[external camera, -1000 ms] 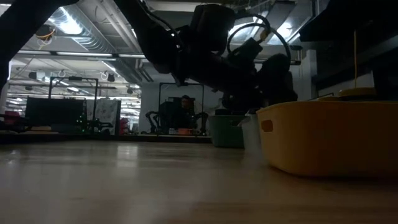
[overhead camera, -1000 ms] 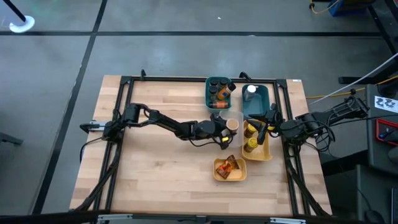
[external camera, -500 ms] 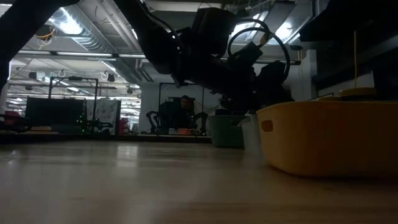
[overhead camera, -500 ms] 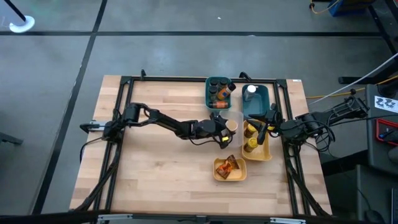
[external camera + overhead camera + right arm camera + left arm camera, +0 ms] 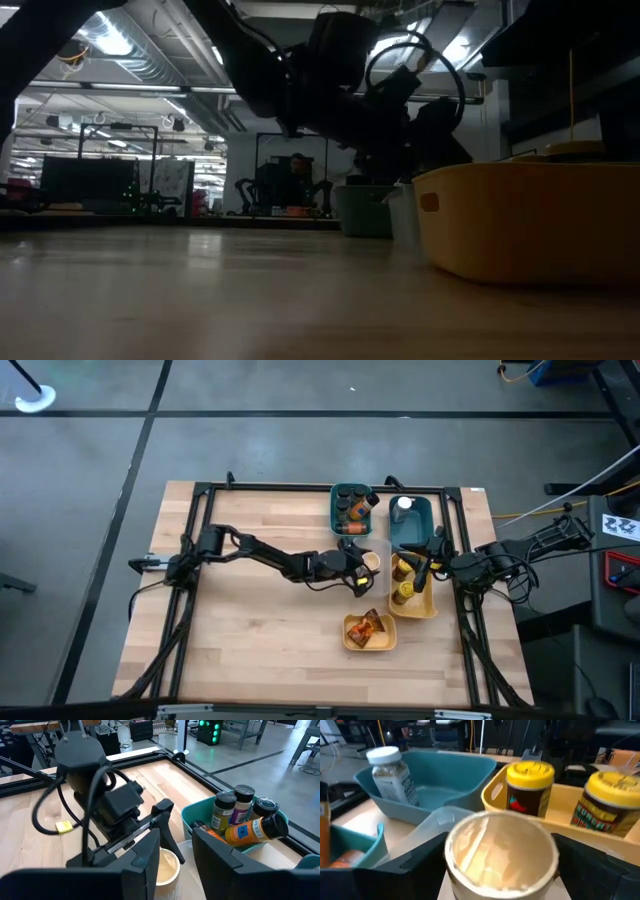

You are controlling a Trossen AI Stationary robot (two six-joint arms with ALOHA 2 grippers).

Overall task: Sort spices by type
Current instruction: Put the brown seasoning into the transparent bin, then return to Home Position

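While both arms reach toward the cluster of bins, the high view shows the left end effector [image 5: 362, 567] hovering at a pale-lidded jar [image 5: 372, 561] that stands in a clear bin [image 5: 383, 546]. Just beyond it sits a small teal bin [image 5: 334, 500] packed with dark-lidded jars [image 5: 352, 508]. Off to the far side of that jar is a larger teal bin [image 5: 425, 512] with a white-lidded jar [image 5: 403, 506], and a yellow bin [image 5: 430, 606] with yellow-lidded jars [image 5: 402, 592]. Nearer the bench's front edge, a small yellow tray [image 5: 352, 642] holds orange-brown packets [image 5: 367, 627]. The right end effector [image 5: 424, 567] hangs over the yellow bin.

Down at bench [image 5: 200, 300] level, the low view gives only a dark silhouette of an arm above the yellow bin's wall [image 5: 520, 225]; finger positions cannot be read here.

From the left wrist, the pale-lidded jar [image 5: 501, 855] fills the space between the two dark fingers [image 5: 420, 872], which stand spread on either side with a gap, released rather than clamped. Ahead are the white-lidded jar [image 5: 390, 772] and two yellow-lidded jars [image 5: 530, 787].

From the right wrist, its own fingers [image 5: 145, 855] sit partly apart with nothing visibly held; whether they are truly released cannot be told. Past them the left end effector [image 5: 160, 827] straddles the pale-lidded jar [image 5: 165, 867].
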